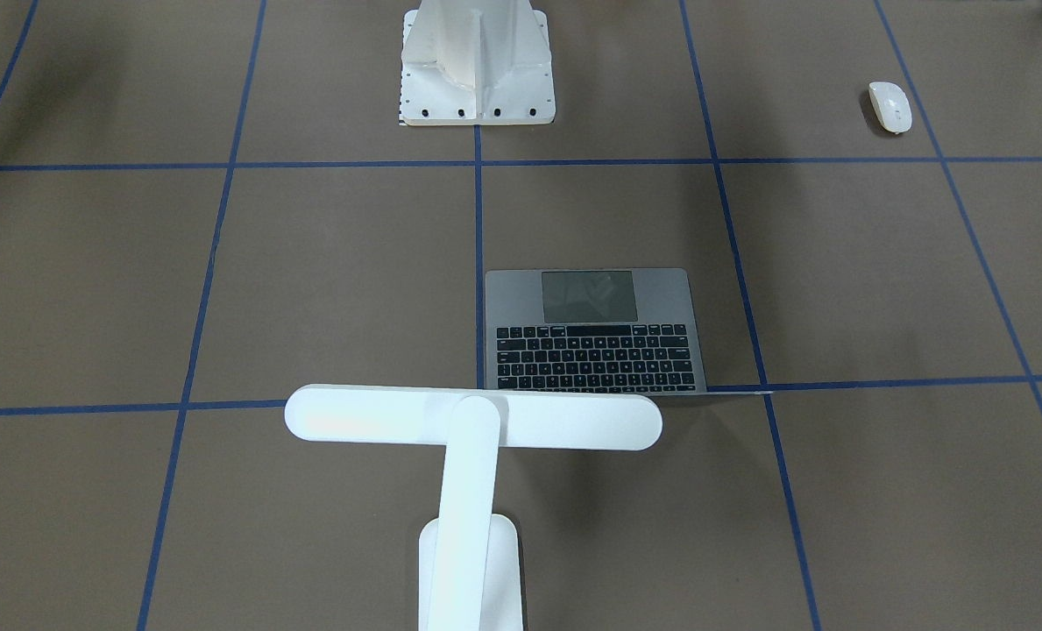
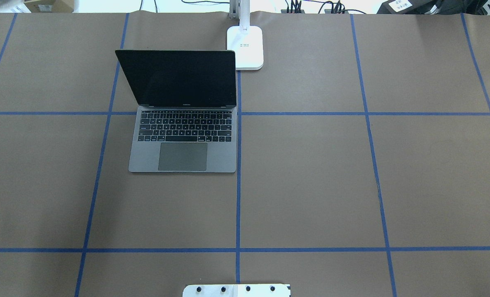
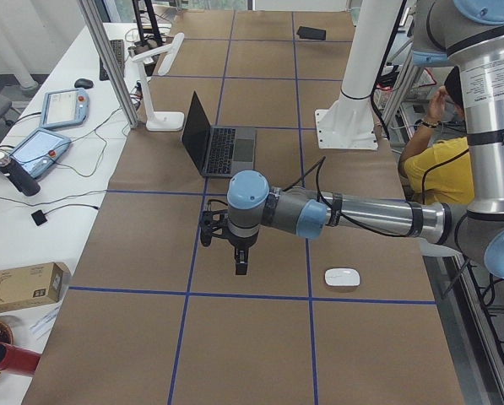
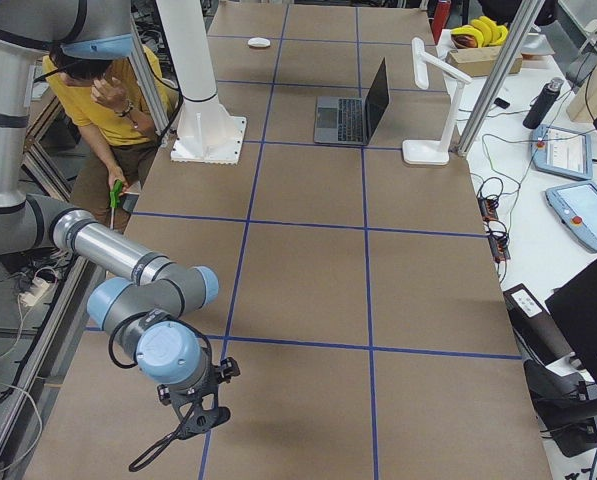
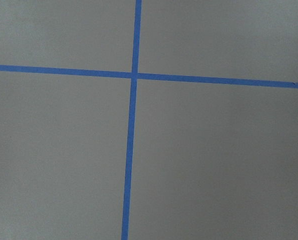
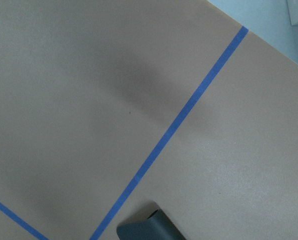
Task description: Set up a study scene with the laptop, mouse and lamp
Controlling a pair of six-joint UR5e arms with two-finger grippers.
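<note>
Brown paper crossed by blue tape lines covers the table (image 2: pixel 310 185). The slim space-grey metal laptop (image 2: pixel 183 144) sits open on the far side, left of the centre line, with its right edge running along the tape. Its dark screen stands upright and its keyboard faces the robot, as a user would want it. The all-white desk lamp (image 1: pixel 472 416) stands with its rounded base at the far edge, just right of the laptop's far corner. Its bar head reaches out by the top of the screen, probably so light falls on the keys.

The small glossy white oval mouse (image 1: pixel 889 106) lies on the near side, on the robot's left and well apart from the laptop. It looks like the one piece not yet in place.

The left gripper (image 3: pixel 239 253) hangs pointing down over bare paper near the mouse, not touching it. Its wrist camera shows only a tape crossing. Whether its fingers are spread or closed cannot be told. The right gripper (image 4: pixel 183 430) hangs low at the table's near right corner, far from everything, and its state cannot be told either. Being nearer, the left arm seems better placed to fetch the mouse.
</note>
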